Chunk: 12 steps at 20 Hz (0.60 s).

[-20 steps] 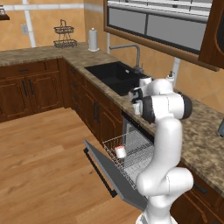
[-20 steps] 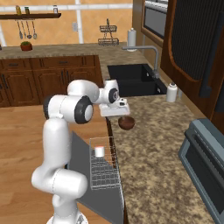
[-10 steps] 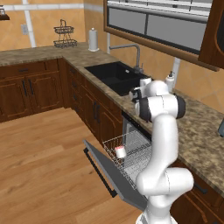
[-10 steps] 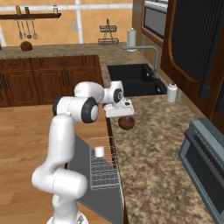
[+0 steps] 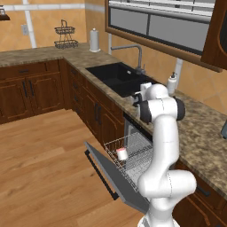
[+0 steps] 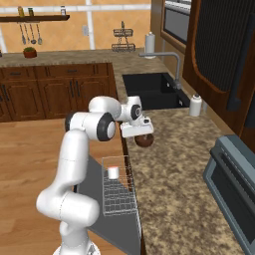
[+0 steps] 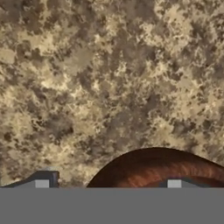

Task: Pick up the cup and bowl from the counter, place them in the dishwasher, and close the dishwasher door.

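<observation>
The bowl [image 6: 145,141] sits on the counter [image 6: 174,174] near its front edge, and the gripper [image 6: 138,134] hangs right over it, one fingertip [image 7: 174,183] above the bowl's inside, the other off to its side above bare counter. Behind the bowl along the counter comes the sink [image 6: 154,90], with the faucet [image 6: 169,62] at its far side and a soap bottle [image 6: 195,105] just beside its corner. Below the counter edge the dishwasher door [image 5: 113,177] lies dropped open over the floor [image 5: 44,164]. The rack [image 5: 131,155] is drawn out above the door, and the cup [image 5: 121,154] stands in the rack. A microwave [image 6: 234,179] sits on the counter well to the bowl's near side.
</observation>
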Tool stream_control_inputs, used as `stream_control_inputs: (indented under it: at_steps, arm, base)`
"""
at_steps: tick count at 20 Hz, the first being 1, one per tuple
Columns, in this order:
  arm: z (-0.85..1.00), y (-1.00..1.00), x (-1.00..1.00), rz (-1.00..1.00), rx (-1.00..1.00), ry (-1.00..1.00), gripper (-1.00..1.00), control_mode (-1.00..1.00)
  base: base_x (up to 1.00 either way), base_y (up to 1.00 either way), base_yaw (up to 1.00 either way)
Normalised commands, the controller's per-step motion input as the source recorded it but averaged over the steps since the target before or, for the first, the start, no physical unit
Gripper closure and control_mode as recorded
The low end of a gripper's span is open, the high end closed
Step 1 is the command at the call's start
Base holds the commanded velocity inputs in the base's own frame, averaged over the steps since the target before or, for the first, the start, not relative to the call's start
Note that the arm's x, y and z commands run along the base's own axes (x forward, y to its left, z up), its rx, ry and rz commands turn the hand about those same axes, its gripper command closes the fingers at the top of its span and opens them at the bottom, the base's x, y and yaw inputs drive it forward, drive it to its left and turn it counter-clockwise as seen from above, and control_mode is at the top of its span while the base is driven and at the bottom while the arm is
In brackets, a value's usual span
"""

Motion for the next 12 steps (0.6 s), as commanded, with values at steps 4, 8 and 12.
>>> stream_control_inputs:
  at_steps: [4,8,12]
  arm:
    - [-0.12,0.00,-0.03,0.02,0.00,0.00,1.00,-1.00]
    - [0.00,0.01,-0.17,0.00,0.00,-0.02,1.00,-1.00]
    - [0.00,0.39,-0.87,0.00,0.00,-0.22,1.00,-1.00]
  base:
    - [0.00,0.00,0.00]
    - [0.00,0.00,0.00]
    - [0.00,0.00,0.00]
